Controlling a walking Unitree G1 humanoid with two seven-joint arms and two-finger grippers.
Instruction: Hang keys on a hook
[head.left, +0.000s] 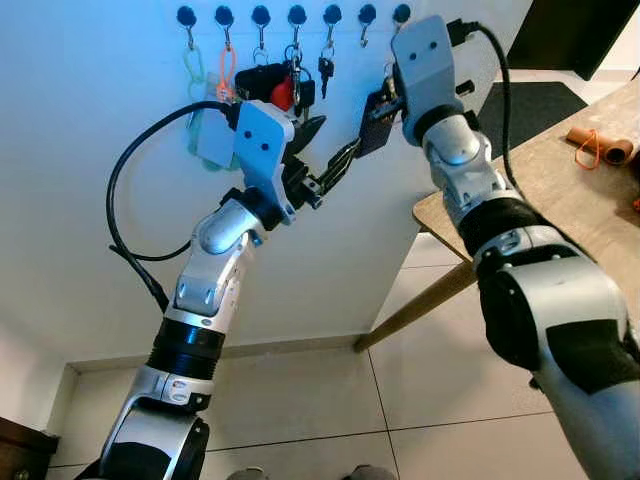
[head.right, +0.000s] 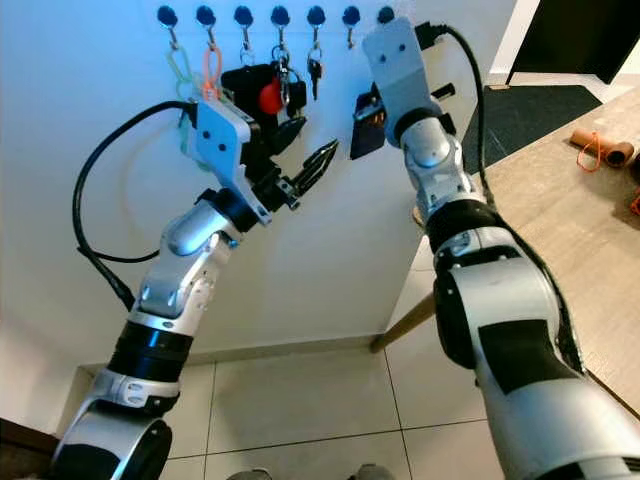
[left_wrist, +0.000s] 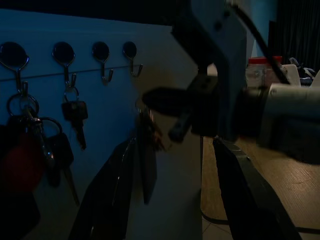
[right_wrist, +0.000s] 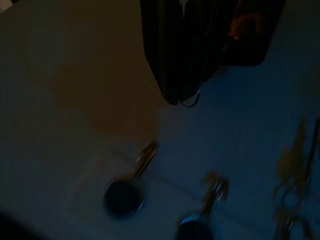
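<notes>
Keys on a small metal ring (right_wrist: 190, 100) hang from the closed black fingers of the right gripper (right_wrist: 182, 97), which is raised against the white wall just below the last two black-knobbed metal hooks (head.left: 367, 20) of the row. The left gripper (head.right: 318, 163) is held up beside it with its long black fingers slightly parted around nothing, pointing toward the right one. Further along the row hang a red-tagged bunch of keys (head.left: 285, 92), orange and green clips (head.left: 226, 70), and a wooden table (head.left: 560, 190) stands at the robot's right.
</notes>
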